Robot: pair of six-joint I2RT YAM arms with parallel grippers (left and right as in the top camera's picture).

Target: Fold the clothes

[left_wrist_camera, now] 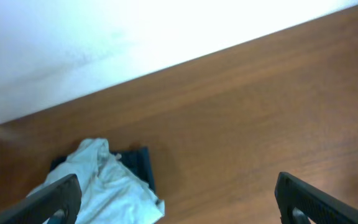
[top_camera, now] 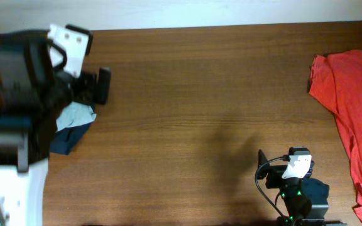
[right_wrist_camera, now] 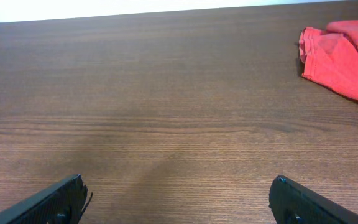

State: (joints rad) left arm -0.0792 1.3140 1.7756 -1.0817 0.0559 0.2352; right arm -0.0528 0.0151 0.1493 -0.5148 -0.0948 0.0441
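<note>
Brown wood grain covers the table in every view, and most of it lies bare between two heaps of clothes. At the left of the overhead frame you have the pale grey-blue T-shirt crumpled on top of the dark navy garment, both partly hidden under your left arm. The orange-red shirt sprawls down the right edge, loosely bunched with part of it running out of frame. Your left hand is released, its fingers spread wide with only table between them and the pale shirt just inside the lower-left finger. Your right hand is likewise spread and holds nothing, well apart from the red cloth at the upper right of its view. All three pieces look like light, limp cotton: they will sag, drag and cling to one another, not slide as a sheet. For the pale shirt, pinch a single layer at a hem or shoulder seam so the navy piece beneath does not lift with it.
</note>
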